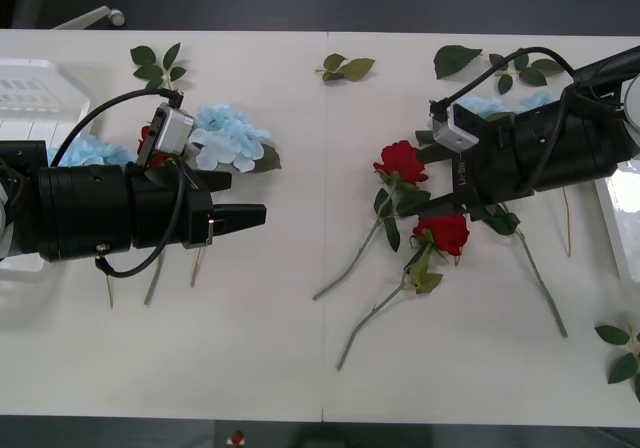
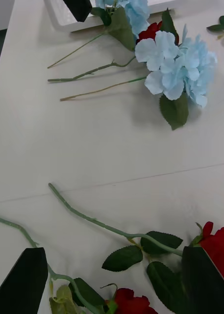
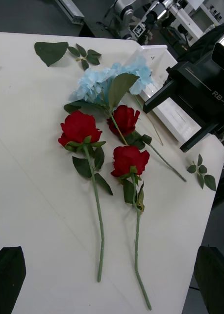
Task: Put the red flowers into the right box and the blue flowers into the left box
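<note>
Three red flowers [image 3: 125, 158] lie on the white table [image 3: 38, 162], a blue flower [image 3: 99, 83] behind them, near the right gripper [image 3: 183, 122] with fingers apart.

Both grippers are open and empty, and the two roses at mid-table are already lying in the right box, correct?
Not quite. In the front view the two roses lie on the bare table, beside the right gripper, not in the right box. Both grippers, including the left gripper, are open and empty.

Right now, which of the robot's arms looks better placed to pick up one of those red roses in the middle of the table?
The right. Its gripper hovers open directly over the two red flowers. The left gripper sits farther off, near the blue flowers.
</note>
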